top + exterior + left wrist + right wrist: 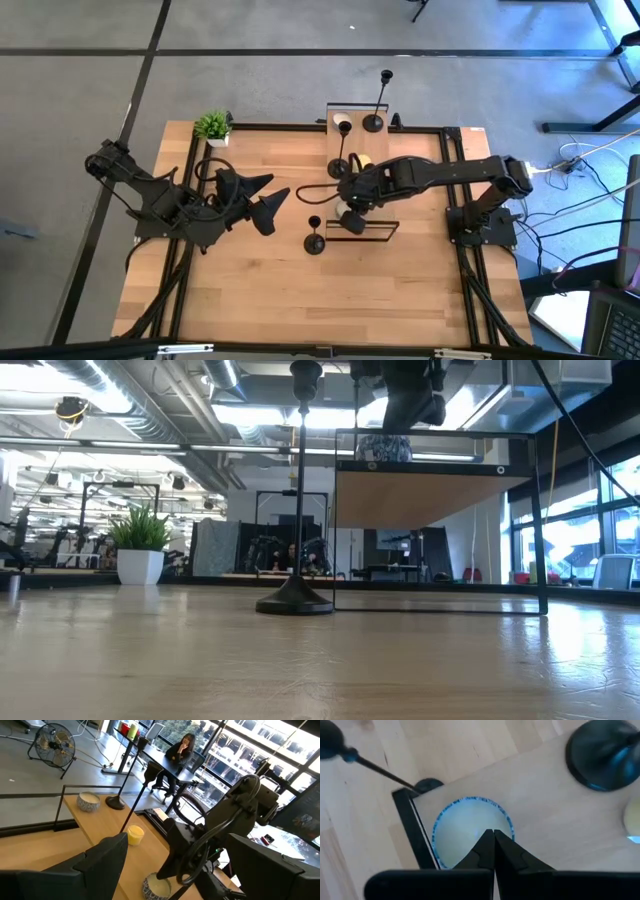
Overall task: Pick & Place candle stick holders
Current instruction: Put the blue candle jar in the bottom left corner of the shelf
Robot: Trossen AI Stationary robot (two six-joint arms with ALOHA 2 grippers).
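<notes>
1. High view: the right gripper (350, 218) hangs over the raised wooden shelf (385, 228) near the table's middle. The right wrist view shows its fingers pressed together, holding nothing, directly above a white candle (470, 827).
2. The left gripper (268, 205) waits over the left half of the table (230, 290), fingers apart and empty.
3. Deciding relation: the short candle stick holder (315, 240) stands on the table just beside the shelf's corner, on the side toward the left arm. A second holder (340, 166) stands on the shelf, on the far side of the right gripper. All stems are upright, so I judge a grasp calls for a level approach from the side, not from above.
4. The right gripper is nearer to both of these holders. It must open before it can take either.
5. The third holder (374, 122), a tall one, stands at the table's far edge, well apart from both grippers.
6. Count: three candle stick holders; three candles, two white and one yellow candle (365, 160); one potted plant (213, 127) at the far left corner.
</notes>
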